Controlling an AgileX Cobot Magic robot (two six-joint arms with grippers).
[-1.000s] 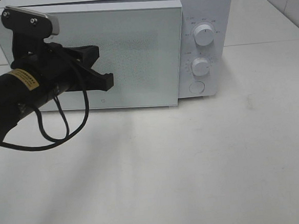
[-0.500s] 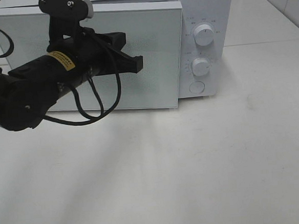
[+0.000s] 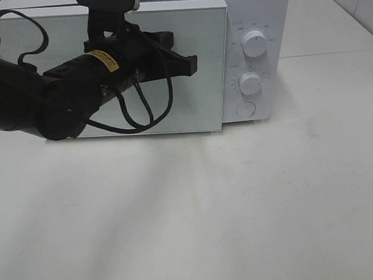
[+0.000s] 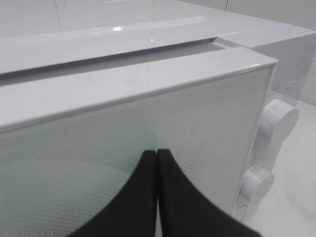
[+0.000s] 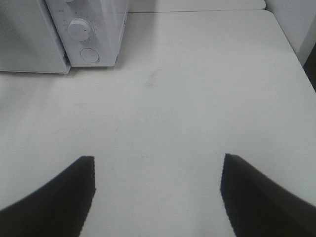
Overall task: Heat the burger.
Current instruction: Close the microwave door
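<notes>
Microwave (image 3: 193, 104) at back of white tabletop (image 3: 242, 206)

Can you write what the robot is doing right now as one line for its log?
left gripper: shut, empty, at microwave door | right gripper: open, empty, over table | burger: not in view
</notes>
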